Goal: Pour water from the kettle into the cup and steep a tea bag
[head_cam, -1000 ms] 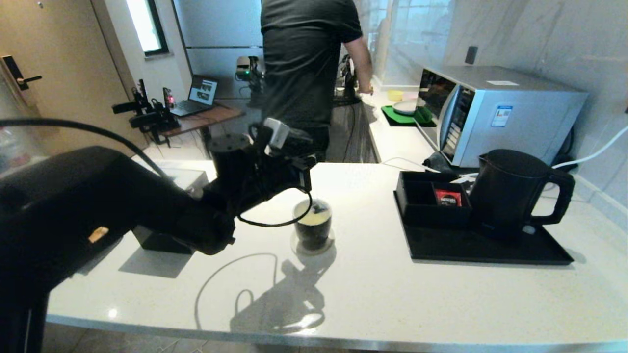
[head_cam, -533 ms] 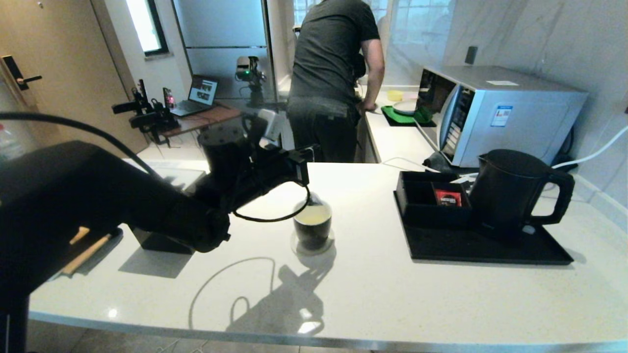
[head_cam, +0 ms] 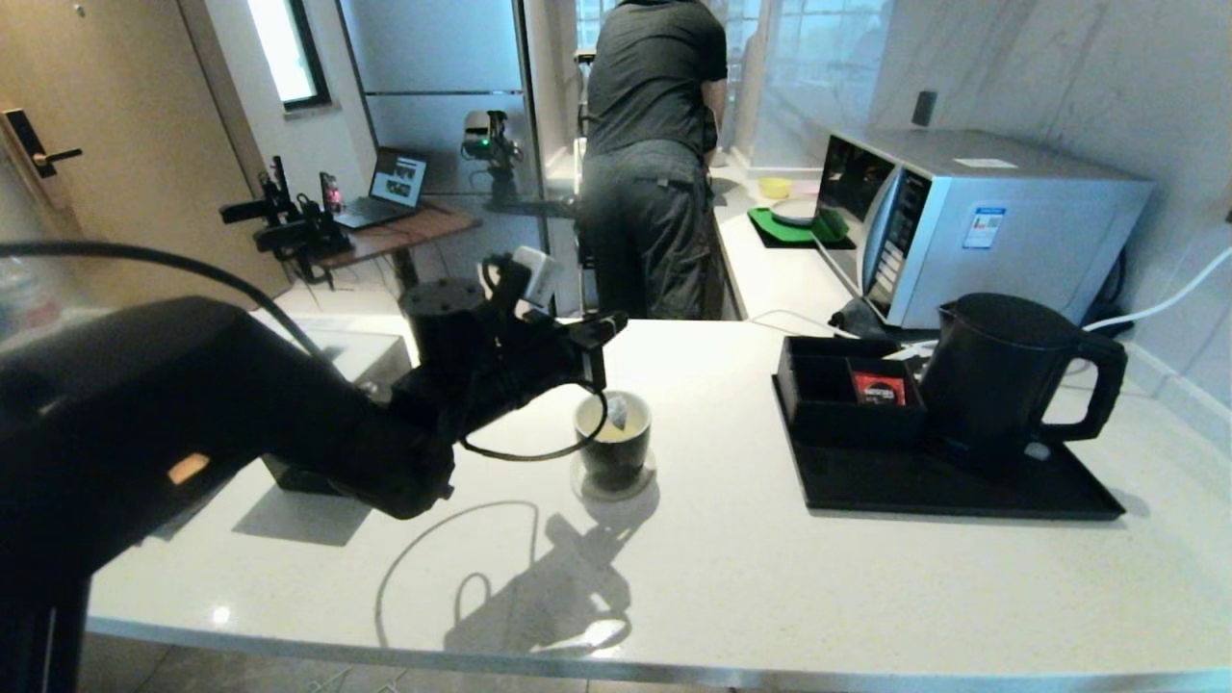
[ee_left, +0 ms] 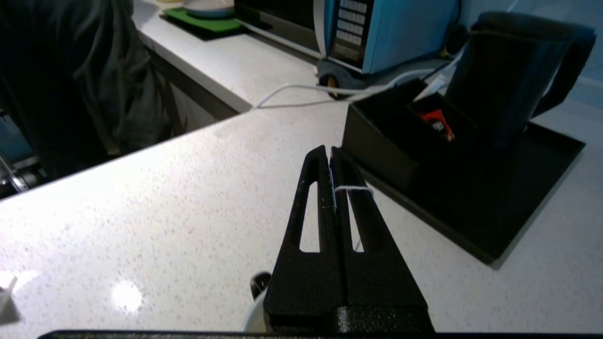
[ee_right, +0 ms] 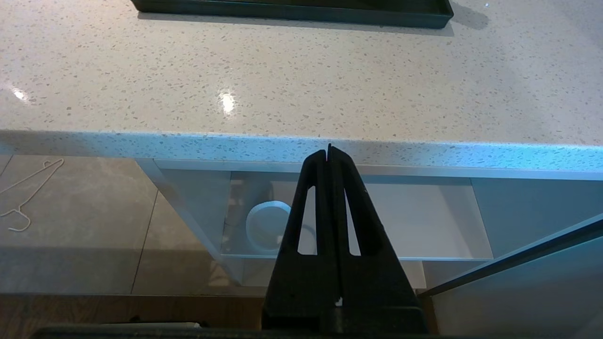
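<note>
Left tool (ee_left: 330,155) is seen clamped tight on the thin white string (ee_left: 353,189) of the tea bag (head_cam: 616,412), and it's held right over the cup (head_cam: 612,445). So the tea bag is hung just below the tool tips, with the pouch shown partly down inside the cup's white inside, at the pale yellowish water (head_cam: 616,433). The cup itself is parked on a round pale coaster (head_cam: 613,481) on the white desk (head_cam: 731,577), directly beneath the tool.

Further right of the tool, well apart from it, a black tray (head_cam: 962,491) is found on the desk. A black box (head_cam: 837,404) with a red packet (head_cam: 878,388) in it is set on the tray's near side to the tool, and the kettle (head_cam: 1001,380) is stood upright just past that, handle turned away from the tool.

Right tool (ee_right: 329,153) is kept pinched together with nothing in it, just out past the front edge of the desk.
</note>
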